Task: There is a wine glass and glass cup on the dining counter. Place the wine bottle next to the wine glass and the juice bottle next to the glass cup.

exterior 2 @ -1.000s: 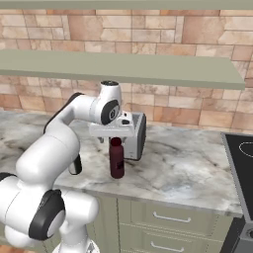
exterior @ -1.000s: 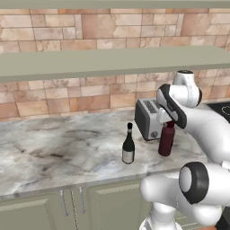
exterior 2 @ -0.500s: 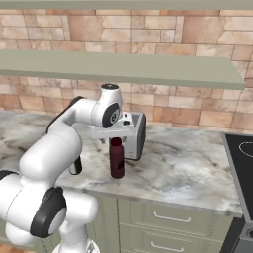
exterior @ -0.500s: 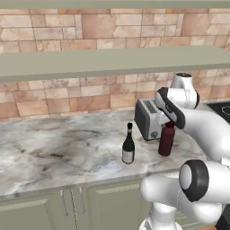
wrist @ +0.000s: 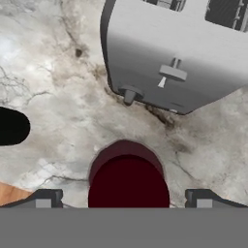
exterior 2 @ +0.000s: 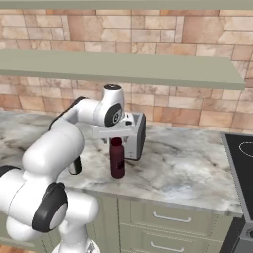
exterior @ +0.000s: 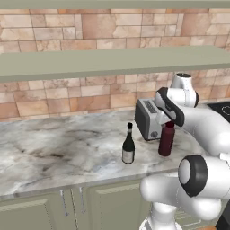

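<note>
The stubby dark red juice bottle (exterior: 166, 140) (exterior 2: 117, 159) stands on the marble wall counter in front of the toaster. My gripper (exterior 2: 116, 139) hangs just above its cap, pointing down. In the hand view the juice bottle's cap (wrist: 128, 181) sits between my two fingertips (wrist: 46, 198), and the gripper (wrist: 123, 199) is open and holds nothing. The dark wine bottle (exterior: 129, 146) with its pale label stands upright to the left of the juice bottle; its top shows as a black shape (wrist: 12, 127). The wine glass, glass cup and dining counter are out of view.
A silver toaster (exterior: 147, 119) (exterior 2: 134, 136) (wrist: 179, 53) stands right behind the juice bottle, against the brick wall. A green shelf (exterior: 112, 63) runs above the counter. A black stove top (exterior 2: 242, 158) lies to the right. Bare marble (exterior: 54, 148) stretches left of the wine bottle.
The hand has shifted only slightly above the juice bottle. The jaws stayed open and both bottles stand where they were.
</note>
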Controlling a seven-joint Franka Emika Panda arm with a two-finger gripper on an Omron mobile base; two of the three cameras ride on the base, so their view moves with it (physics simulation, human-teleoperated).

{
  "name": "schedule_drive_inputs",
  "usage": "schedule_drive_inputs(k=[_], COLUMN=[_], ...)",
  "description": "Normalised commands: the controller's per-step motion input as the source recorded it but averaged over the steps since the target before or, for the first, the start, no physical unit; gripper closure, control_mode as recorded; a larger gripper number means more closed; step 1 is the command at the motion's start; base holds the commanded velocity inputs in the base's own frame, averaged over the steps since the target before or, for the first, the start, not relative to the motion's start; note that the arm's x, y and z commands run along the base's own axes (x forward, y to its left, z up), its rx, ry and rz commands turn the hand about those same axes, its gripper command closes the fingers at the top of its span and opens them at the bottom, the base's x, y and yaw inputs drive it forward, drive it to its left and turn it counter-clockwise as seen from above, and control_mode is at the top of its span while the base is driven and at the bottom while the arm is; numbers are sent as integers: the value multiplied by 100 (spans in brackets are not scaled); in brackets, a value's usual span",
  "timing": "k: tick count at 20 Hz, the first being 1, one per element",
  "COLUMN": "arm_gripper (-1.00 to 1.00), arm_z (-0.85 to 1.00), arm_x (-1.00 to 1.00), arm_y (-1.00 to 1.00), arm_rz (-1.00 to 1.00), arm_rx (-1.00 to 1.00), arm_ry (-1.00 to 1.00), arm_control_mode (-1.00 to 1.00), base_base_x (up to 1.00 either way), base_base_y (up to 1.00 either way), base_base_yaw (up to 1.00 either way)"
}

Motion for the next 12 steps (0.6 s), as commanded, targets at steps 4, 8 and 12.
schedule_drive_inputs(k=[4, 8, 12], arm_gripper=[-100, -100, -100], arm_z=[-20, -24, -14], arm_x=[-1, 2, 3], arm_y=[-3, 1, 6], arm_rz=[0, 0, 0], arm_rx=[0, 0, 0], arm_ry=[0, 0, 0], arm_control_mode=[-100, -100, -100], base_base_x=[0, 0, 0], base_base_y=[0, 0, 0], base_base_yaw=[0, 0, 0])
